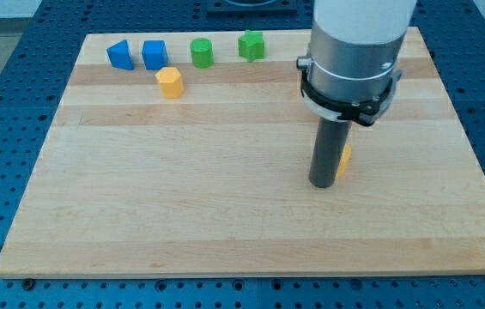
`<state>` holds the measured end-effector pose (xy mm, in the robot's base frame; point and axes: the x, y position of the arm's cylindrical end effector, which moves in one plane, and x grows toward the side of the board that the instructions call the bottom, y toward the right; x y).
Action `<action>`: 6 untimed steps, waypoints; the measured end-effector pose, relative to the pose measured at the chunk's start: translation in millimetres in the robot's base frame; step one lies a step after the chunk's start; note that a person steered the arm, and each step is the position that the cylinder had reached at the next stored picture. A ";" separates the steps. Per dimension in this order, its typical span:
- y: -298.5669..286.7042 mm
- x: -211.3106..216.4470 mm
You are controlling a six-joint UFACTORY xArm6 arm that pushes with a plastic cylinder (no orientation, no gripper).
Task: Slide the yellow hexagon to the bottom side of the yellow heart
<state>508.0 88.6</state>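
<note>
The yellow hexagon [170, 82] sits near the view's top left, just below the blue blocks. A yellow block [344, 160], probably the yellow heart, is mostly hidden behind my rod at the view's right of centre; only a sliver shows. My tip [323, 184] rests on the board right beside that yellow block, on its left, far to the right of and below the hexagon.
Along the view's top edge stand a blue block [120, 54], a blue cube [154, 54], a green cylinder [202, 52] and a green star-like block [251, 45]. The wooden board [182, 215] ends at blue perforated table all around.
</note>
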 end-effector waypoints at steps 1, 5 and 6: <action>-11.4 0.0; -39.8 -36.8; -71.8 -108.5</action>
<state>399.4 16.8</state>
